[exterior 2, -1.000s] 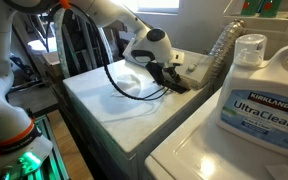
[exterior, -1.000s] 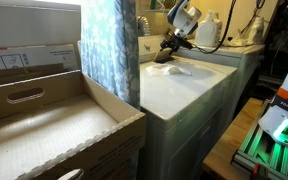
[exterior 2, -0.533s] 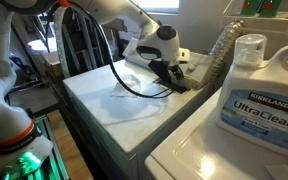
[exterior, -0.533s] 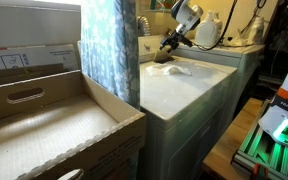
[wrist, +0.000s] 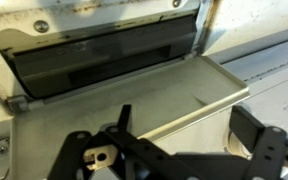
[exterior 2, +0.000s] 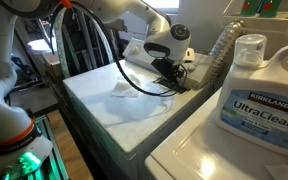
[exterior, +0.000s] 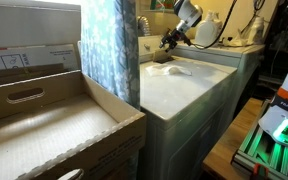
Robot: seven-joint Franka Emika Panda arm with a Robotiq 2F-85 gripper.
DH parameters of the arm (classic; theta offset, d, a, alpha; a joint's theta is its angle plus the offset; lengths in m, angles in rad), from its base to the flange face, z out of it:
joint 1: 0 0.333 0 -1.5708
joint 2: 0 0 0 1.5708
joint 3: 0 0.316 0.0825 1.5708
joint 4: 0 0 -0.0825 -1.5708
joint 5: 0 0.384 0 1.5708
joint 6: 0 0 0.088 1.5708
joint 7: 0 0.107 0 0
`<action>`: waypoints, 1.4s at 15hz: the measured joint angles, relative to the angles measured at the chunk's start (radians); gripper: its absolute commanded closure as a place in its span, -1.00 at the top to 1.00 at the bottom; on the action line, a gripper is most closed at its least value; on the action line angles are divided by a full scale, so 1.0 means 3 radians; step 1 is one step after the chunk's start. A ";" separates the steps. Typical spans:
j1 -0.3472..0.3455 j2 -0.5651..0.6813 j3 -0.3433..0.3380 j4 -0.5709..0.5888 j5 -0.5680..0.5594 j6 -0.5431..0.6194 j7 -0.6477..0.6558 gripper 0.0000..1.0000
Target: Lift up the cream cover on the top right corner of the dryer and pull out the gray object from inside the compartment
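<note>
The hand (wrist: pixel 182 118) hovers empty with jaws spread wide.

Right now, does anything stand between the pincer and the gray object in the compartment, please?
Nothing visible does: the cream cover lies flipped open, exposing the gray object in the compartment, and the open pincer hovers before it.

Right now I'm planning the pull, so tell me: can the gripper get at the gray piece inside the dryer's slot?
Probably yes. The cream cover lies flipped open, so the slot is exposed. The gripper hovers in front of it with fingers spread and nothing in between.
</note>
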 measured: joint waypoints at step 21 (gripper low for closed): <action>0.0466 0.0375 -0.0361 0.0322 -0.1741 0.0301 0.1978 1.00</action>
